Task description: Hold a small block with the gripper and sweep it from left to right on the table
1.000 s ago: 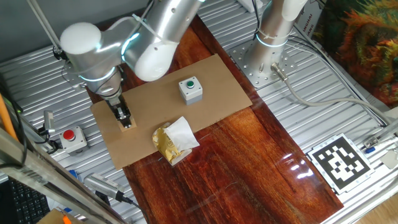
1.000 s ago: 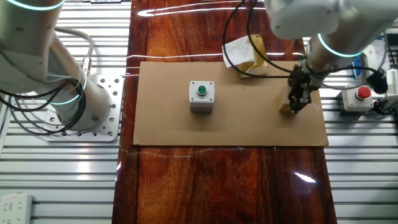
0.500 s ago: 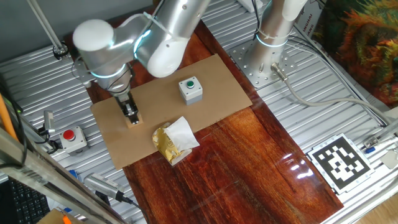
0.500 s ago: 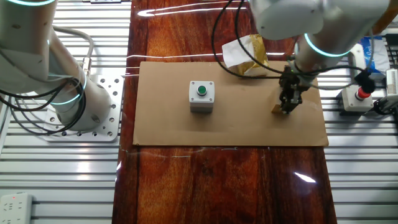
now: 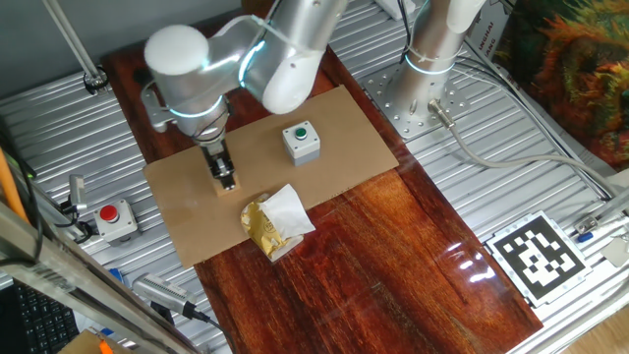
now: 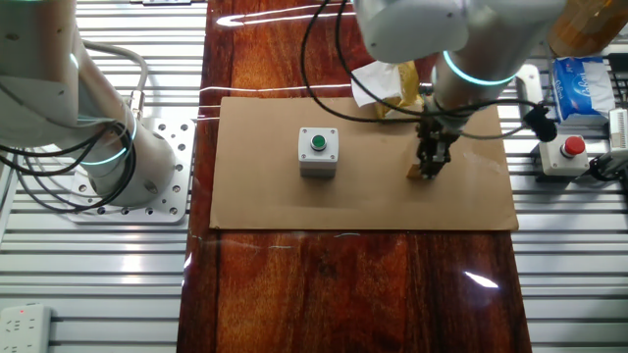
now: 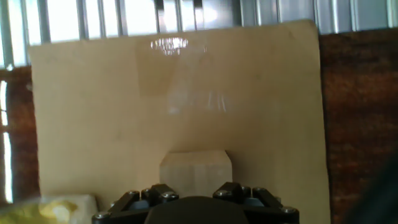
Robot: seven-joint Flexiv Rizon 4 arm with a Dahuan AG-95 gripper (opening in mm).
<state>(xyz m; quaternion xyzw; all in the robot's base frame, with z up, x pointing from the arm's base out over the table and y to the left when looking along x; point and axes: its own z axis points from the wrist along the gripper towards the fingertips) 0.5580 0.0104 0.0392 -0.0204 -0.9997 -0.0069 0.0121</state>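
1. Red stop button [image 5: 110, 213] on the ribbed metal at far left, beside the table [image 5: 393, 256].
2. Gripper [image 5: 225, 179], closed on the small block [image 6: 416, 174], which rests on the cardboard sheet [image 5: 334, 128]; the fingers hide most of the block.
3. Crumpled wrapper [image 5: 275, 224], at the sheet's edge, cut off in the hand view.
4. Grey button box [image 5: 301, 141], well apart from the block.

A small light-tan wooden block [image 7: 195, 173] is clamped between the black fingers of the gripper [image 5: 225, 179], resting on a cardboard sheet [image 6: 275, 186] laid across the glossy red-brown table [image 5: 393, 265].
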